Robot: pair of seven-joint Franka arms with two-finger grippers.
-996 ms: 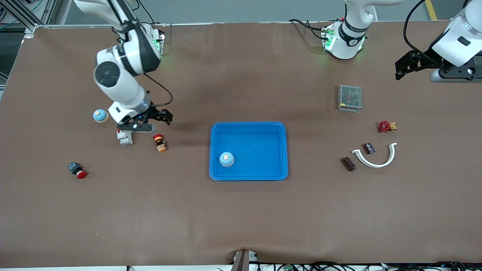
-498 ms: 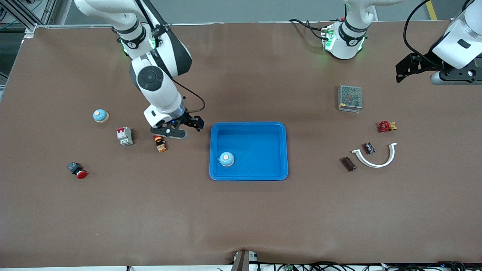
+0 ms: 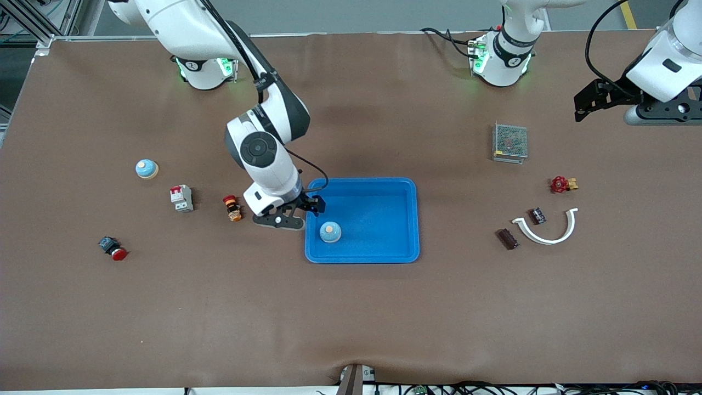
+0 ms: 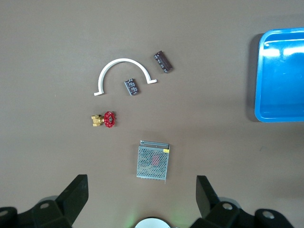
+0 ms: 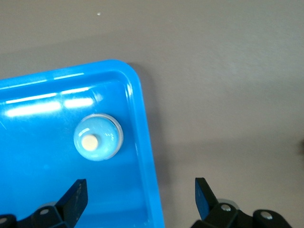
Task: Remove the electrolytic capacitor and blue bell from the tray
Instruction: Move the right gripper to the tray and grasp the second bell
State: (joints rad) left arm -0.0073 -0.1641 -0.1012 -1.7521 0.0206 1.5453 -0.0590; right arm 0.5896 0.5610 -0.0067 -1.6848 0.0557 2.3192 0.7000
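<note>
Bell (image 3: 330,232) number one, pale blue with a cream-white button, sits in the blue tray (image 3: 384,189) at mid-worktop, in the tray's corner nearest the front camera on the right arm's side; the right wrist view (image 5: 98,137) shows it just inside the tray wall. A second bell (image 3: 146,169) rests on the bare worktop toward the right arm's end. Two small dark parts that may be capacitors, though they are too small to be sure, lie toward the left arm's end: one (image 3: 507,238) just outside a white curved bracket (image 3: 548,230), the other (image 3: 537,215) inside its arc. The left wrist view shows both (image 4: 163,62) (image 4: 131,87) apart from the bracket (image 4: 124,72).

The right hand (image 3: 308,207) hangs over the tray's edge on the right arm's side, beside the bell, fingers (image 5: 76,197) spread wide and empty. The left hand (image 3: 589,101) waits high over the worktop's edge at the left arm's end, fingers (image 4: 76,197) likewise spread and empty.

Near the bracket lie a red-handled valve (image 3: 560,184) and a metal mesh box (image 3: 510,142). Toward the right arm's end lie a white breaker (image 3: 181,198), a red-and-orange switch (image 3: 232,208) and a red push button (image 3: 113,248).
</note>
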